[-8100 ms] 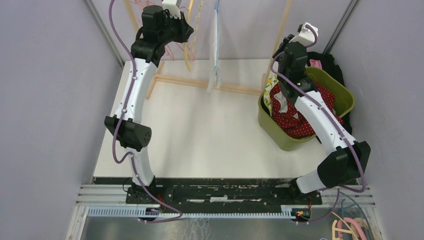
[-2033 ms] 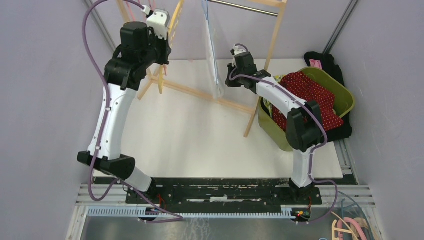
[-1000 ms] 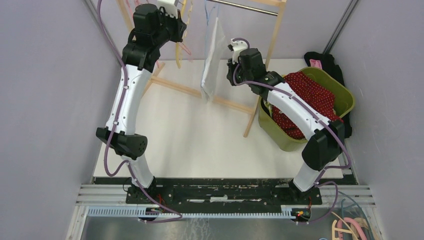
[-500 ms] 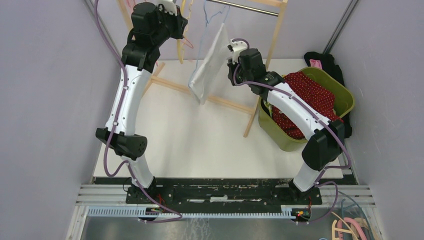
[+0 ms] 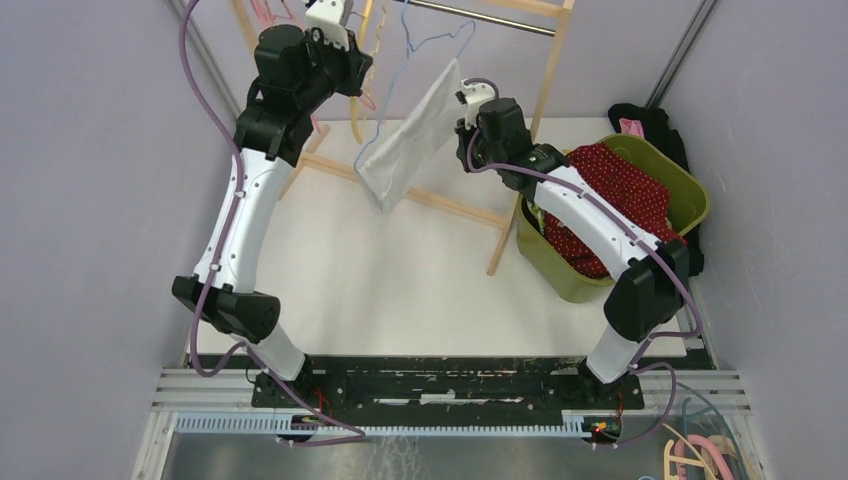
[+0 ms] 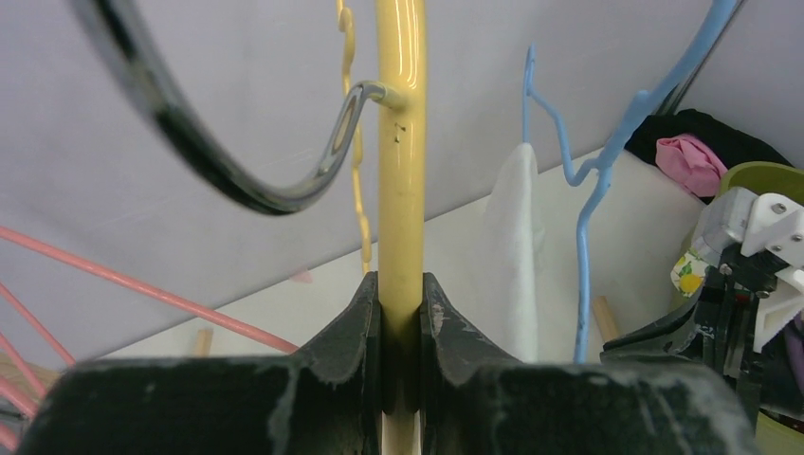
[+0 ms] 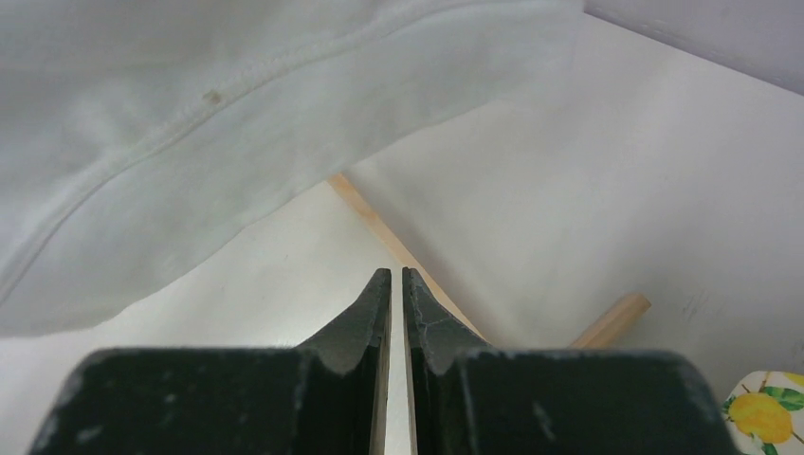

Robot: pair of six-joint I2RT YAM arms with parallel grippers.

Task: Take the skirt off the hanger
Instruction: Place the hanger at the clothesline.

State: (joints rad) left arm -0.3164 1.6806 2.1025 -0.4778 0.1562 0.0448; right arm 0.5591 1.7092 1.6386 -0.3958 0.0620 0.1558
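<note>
Your left gripper point(image 6: 400, 289) clamped one yellow hanger point(image 6: 399, 142), your right gripper point(image 7: 395, 277) pinched almost together, empty, beneath one white skirt point(image 7: 190, 114).

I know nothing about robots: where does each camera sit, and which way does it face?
Top external: above and behind the robot, looking down on the table; left arm and right arm show.
Left wrist: on the left arm, looking along the left gripper, shut on the yellow hanger.
Right wrist: on the right arm, looking past the shut right gripper at the table.
Shared: all three see the white skirt.
</note>
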